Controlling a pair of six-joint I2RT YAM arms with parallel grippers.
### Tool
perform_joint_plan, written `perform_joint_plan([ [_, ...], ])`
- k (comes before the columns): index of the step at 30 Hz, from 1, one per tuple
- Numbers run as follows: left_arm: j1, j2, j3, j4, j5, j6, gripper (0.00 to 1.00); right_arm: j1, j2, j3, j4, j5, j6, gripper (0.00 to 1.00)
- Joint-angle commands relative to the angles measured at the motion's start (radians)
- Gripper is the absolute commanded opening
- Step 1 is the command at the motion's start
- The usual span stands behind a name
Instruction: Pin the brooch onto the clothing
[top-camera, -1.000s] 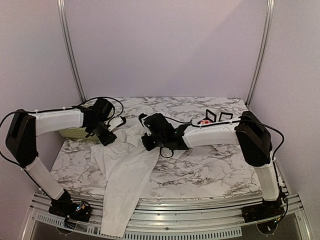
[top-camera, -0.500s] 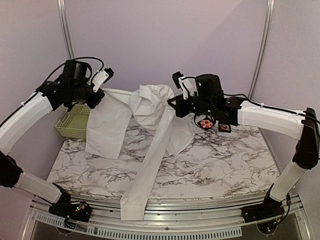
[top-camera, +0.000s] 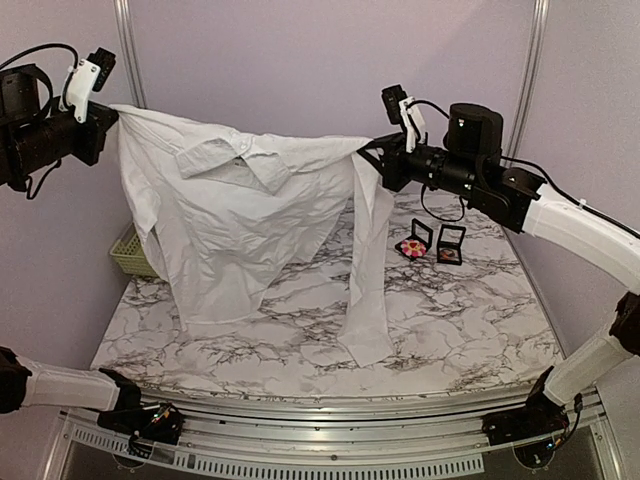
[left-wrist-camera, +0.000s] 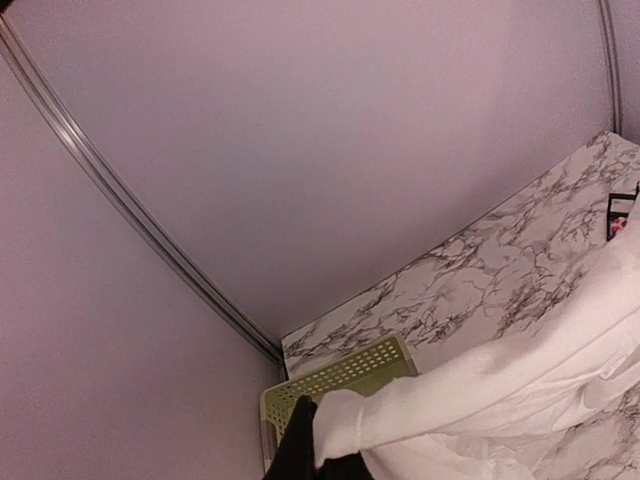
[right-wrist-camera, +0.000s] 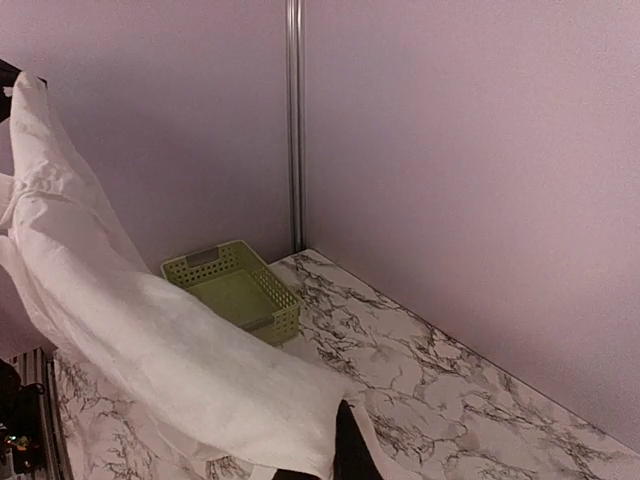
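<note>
From above, the shirt, heaped on the tabletop a second ago, now hangs spread between raised arms, left jaws and right jaws each clenched on a shoulder. The brooch sits boxed to its right. Left wrist: cloth pinched above the basket. Right wrist: likewise. Laying it flat looks next.

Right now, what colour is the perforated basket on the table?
The basket is pale green; the right wrist view shows it best.
</note>
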Motion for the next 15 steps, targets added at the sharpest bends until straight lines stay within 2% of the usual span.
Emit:
perform_joint_plan([
  [1,0.003,-0.009,-0.025,-0.083,0.025,-0.019,0.00,-0.067,0.154,0.190,0.124,0.064,-0.013,0.00],
  [7,0.004,0.011,0.067,0.030,-0.222,0.024,0.00,-0.164,0.512,0.611,0.412,-0.097,0.113,0.00],
  [10,0.004,0.032,0.163,0.075,-0.260,0.035,0.00,-0.176,0.657,0.762,0.589,-0.115,0.131,0.00],
  [12,0.004,0.044,0.217,0.061,-0.195,0.039,0.00,-0.185,0.714,0.820,0.709,-0.103,0.114,0.00],
  [15,0.003,0.050,0.235,-0.029,0.035,0.018,0.00,-0.221,0.769,0.896,0.758,-0.132,0.143,0.00],
])
